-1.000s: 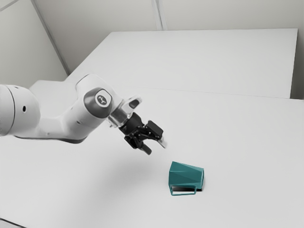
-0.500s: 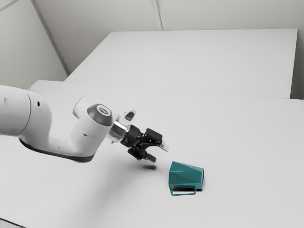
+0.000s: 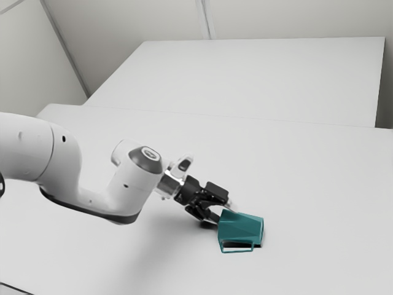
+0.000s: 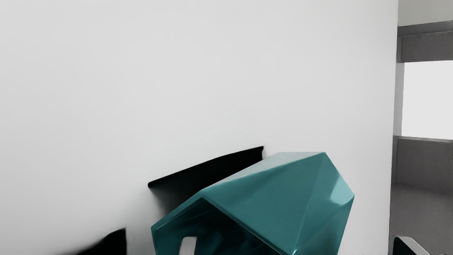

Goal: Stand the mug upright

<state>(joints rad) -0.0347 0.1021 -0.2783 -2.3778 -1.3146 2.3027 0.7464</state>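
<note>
exterior view: the mug [image 3: 241, 229] lies on its side on the table [image 3: 319, 184], its handle [image 3: 237, 251] low along the side away from the arm [image 3: 138, 181]. the gripper [image 3: 224, 212] is right at the mug's near end, its fingers parted and nothing pinched between them. i can't tell from here whether either finger touches the mug. it looks like a stiff, faceted shell, probably fairly light when empty, and it could chip if it is ceramic. the thin handle seems a poor place to lift from; it may let the body swing.

wrist view: the open mouth [image 4: 216, 230] faces the gripper. one finger [image 4: 188, 246] shows against the dark opening, the other stands outside, well apart from the side wall [image 4: 276, 198]. i'd judge the wall near the rim the best hold, one finger inside and one outside, pads flat on a facet. the glossy surface may be slippery, and a pinch across an edge could let the mug roll or twist while its mouth is turned sideways, so a firm, even squeeze suits it.
</note>
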